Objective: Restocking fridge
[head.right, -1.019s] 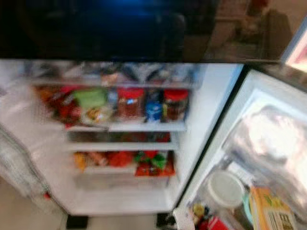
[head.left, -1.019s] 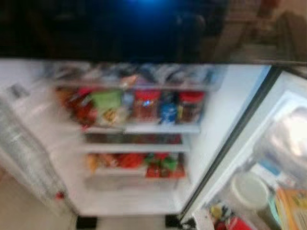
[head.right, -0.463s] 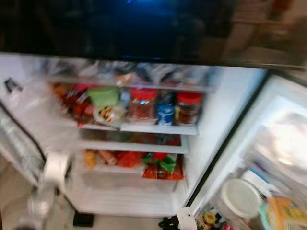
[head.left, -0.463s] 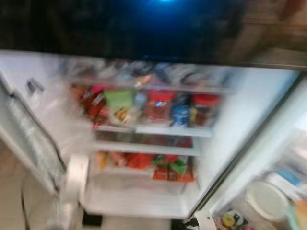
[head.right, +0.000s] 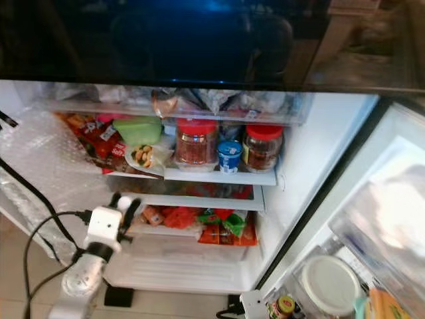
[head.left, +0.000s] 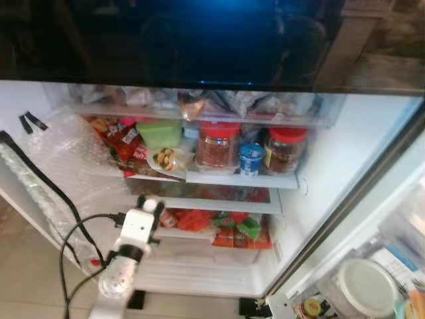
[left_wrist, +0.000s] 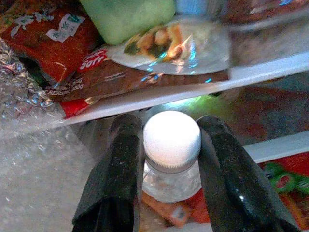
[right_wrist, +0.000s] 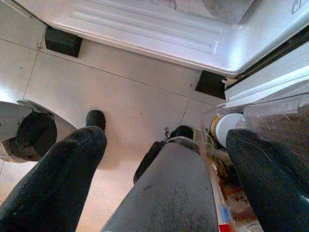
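Note:
The fridge [head.left: 345, 166] stands open with stocked shelves. My left gripper [head.left: 151, 208] is raised in front of the second shelf's left end, shut on a small clear bottle [left_wrist: 172, 159] with a white cap [left_wrist: 172, 137]. In the left wrist view both black fingers [left_wrist: 120, 169] press the bottle's neck, just below a shelf holding red snack bags [left_wrist: 58, 43] and a green container [left_wrist: 126, 17]. My right gripper [right_wrist: 164, 159] hangs low over the tiled floor with its fingers [right_wrist: 63, 179] spread open and nothing between them.
Two red-lidded jars [head.left: 216, 145] and a blue cup [head.left: 251, 158] sit on the upper shelf. Red and green packets [head.left: 239, 229] fill the lower shelf. Bubble wrap [head.left: 66, 166] covers the fridge's left side. The right door shelf holds a white-lidded tub [head.left: 364, 286].
The view has steadied and shifted slightly. My left arm has come up from the lower left, carrying the bottle to the front of the second shelf.

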